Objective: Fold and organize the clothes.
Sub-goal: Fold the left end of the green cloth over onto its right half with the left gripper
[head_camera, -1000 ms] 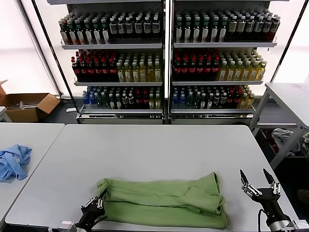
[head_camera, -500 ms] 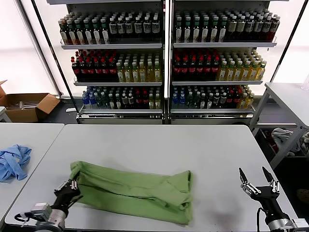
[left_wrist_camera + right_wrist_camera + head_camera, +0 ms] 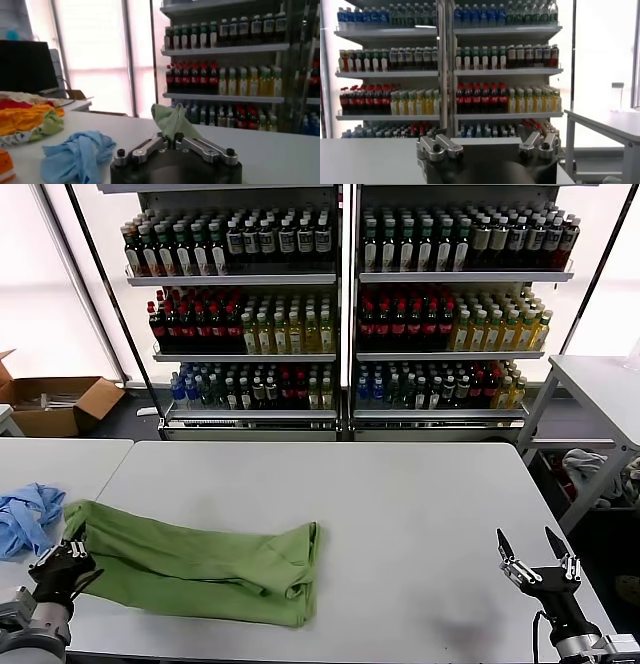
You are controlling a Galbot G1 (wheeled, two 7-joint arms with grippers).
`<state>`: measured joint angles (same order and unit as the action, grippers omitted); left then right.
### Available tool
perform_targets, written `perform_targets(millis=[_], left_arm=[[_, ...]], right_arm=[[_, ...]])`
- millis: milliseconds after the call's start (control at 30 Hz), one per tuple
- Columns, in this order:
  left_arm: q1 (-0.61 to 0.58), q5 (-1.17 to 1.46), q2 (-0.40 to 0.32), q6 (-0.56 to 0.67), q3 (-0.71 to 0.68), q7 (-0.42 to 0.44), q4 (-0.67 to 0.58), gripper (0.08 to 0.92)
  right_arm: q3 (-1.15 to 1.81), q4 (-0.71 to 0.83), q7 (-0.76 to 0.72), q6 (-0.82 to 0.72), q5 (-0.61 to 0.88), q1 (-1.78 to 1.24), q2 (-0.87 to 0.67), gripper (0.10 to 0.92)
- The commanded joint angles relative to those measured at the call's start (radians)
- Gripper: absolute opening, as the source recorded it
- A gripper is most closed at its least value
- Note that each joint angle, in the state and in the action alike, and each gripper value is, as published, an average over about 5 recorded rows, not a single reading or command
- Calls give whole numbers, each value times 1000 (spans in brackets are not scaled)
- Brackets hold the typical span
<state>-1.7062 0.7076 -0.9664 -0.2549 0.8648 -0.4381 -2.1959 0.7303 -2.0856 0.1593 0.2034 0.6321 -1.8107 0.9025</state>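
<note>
While left hand (image 3: 68,558) apparently pinches shirt (image 3: 200,562), it trails rightward.

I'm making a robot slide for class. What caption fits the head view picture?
Left gripper shut on the green polo shirt at the table's left edge; open right gripper waits.

Light green polo shirt (image 3: 195,559) lies folded lengthwise (rumpled) at the table's left end
</note>
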Motion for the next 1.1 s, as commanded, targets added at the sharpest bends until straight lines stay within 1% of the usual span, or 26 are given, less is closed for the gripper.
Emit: perform_targets(millis=[33, 133, 233, 400, 533, 1000, 1100], left_arm=[[-16, -118, -41, -49, -95, -70, -218, 119], [34, -157, -31, -33, -277, -69, -201, 119], [86, -241, -37, -6, -434, -50, -144, 119], [134, -333, -57, 5, -598, -18, -79, 119], [147, -371, -75, 4, -672, -11, -68, 119], [232, -435, -186, -52, -830, -11, -18, 119], [255, -440, -198, -61, -851, -12, -1, 119]], right_arm=[[-6, -3, 2, 0, -7, 6, 3, 823], [-11, -4, 2, 0, -14, 4, 1, 823], [-10, -8, 3, 0, -18, 2, -2, 823], [-9, -17, 5, -3, -21, 2, 1, 823], [-16, -14, 9, -4, -29, 3, 4, 823], [-37, -13, 19, -15, -32, 30, 1, 823], [-39, -14, 19, -14, -32, 30, 4, 823]])
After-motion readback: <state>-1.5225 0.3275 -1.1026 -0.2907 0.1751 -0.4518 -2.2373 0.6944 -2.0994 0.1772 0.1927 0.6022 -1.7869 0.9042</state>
